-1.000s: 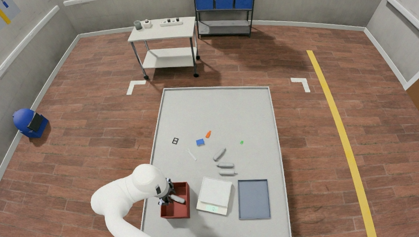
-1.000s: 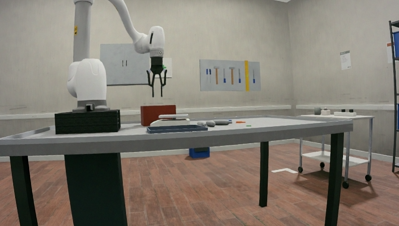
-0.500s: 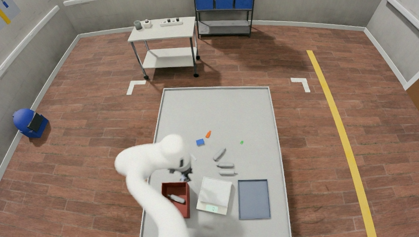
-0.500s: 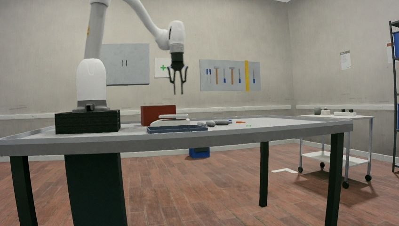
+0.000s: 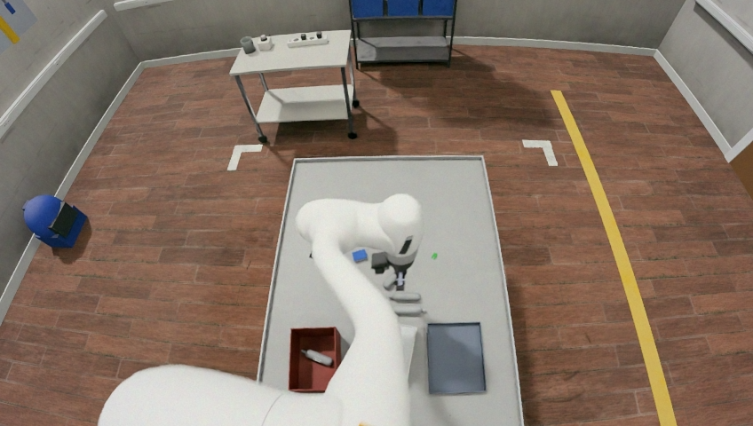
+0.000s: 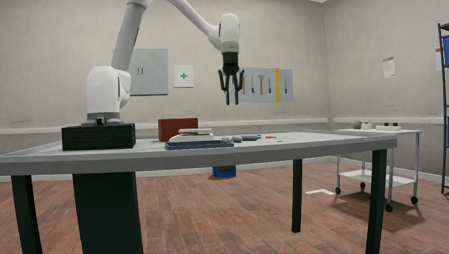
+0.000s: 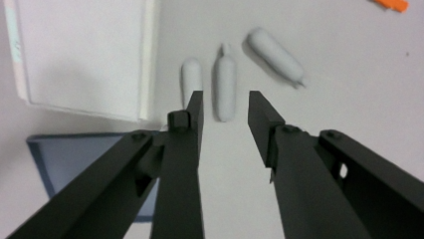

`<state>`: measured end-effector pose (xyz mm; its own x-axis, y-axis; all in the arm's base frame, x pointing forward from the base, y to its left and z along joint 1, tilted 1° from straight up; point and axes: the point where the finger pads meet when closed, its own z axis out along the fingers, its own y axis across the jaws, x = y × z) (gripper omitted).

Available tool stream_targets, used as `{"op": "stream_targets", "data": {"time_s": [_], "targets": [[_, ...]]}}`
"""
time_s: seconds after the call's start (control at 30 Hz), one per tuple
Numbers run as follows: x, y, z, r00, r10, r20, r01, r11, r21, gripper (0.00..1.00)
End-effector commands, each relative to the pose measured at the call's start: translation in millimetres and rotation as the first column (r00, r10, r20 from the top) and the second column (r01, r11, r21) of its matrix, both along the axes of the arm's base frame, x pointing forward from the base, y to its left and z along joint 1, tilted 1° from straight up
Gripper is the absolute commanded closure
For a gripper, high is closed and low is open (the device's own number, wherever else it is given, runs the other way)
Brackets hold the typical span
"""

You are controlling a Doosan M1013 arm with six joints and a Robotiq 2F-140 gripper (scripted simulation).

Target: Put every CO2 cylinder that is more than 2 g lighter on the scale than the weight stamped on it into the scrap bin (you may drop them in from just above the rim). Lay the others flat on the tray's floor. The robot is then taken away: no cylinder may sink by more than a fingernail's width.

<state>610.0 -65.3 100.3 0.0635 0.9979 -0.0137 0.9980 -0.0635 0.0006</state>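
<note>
Three grey CO2 cylinders lie on the table top: a left one (image 7: 191, 75), a middle one (image 7: 225, 85) and a slanted right one (image 7: 275, 56). All three show in the overhead view (image 5: 406, 296) (image 5: 409, 310). Another cylinder (image 5: 317, 357) lies in the red scrap bin (image 5: 296, 369) (image 6: 177, 127). My gripper (image 7: 226, 107) (image 5: 400, 282) (image 6: 231, 102) hangs high above the middle cylinder, fingers partly apart with nothing between them. The blue tray (image 5: 455, 358) (image 7: 65, 154) (image 6: 198, 144) holds nothing. The white scale (image 7: 85, 55) (image 6: 192, 134) stands beside it with nothing on it.
A blue block (image 5: 360, 255), a green bit (image 5: 434, 256) and an orange piece (image 7: 393, 4) (image 6: 270, 137) lie farther out on the table. The arm's black base (image 6: 98, 135) stands at the near end. A cart (image 5: 296, 58) stands beyond the table.
</note>
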Motion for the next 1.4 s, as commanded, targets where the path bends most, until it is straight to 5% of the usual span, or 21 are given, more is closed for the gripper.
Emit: {"op": "stream_targets", "data": {"time_s": [0.0,0.4,0.9,1.37], "targets": [[9,-15,-5.8,1.0,0.008,-0.012,-0.007,1.0,0.008,0.69],[6,-15,-48.6,1.0,0.01,-0.011,-0.01,1.0,0.005,0.69],[5,-16,-125.9,1.0,0.009,-0.012,-0.009,1.0,0.003,0.69],[7,-17,-143.1,1.0,0.009,-0.009,-0.009,1.0,0.003,0.69]]}}
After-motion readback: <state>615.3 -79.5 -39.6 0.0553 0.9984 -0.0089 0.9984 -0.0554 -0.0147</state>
